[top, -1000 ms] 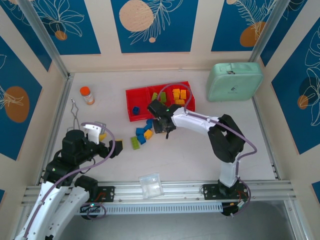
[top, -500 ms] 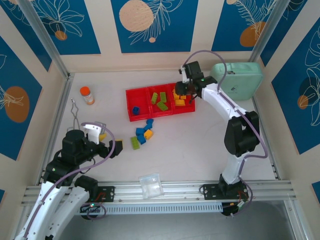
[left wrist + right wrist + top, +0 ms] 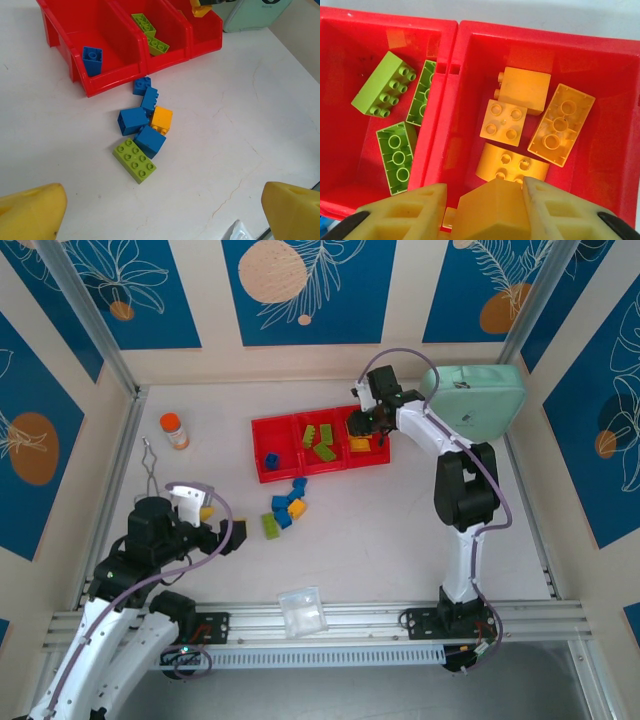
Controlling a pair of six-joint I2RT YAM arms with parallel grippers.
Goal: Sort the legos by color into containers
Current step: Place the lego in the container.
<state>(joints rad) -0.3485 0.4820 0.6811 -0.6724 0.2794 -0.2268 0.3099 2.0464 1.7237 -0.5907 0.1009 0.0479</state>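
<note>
Yellow-orange plastic brick pinched in right gripper, bottom centre, bottom edge cuts it off | shallow red plastic tray beneath, right compartment: four orange bricks; left compartment: three green bricks | left gripper jaws spread wide, holding nothing | loose bricks mid-frame

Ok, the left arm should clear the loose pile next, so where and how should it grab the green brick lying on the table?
Come straight down from above. The green brick lies flat, studs up. A blue brick crowds one long side, so pinching its two free short ends looks safest, if the jaws span them.
</note>
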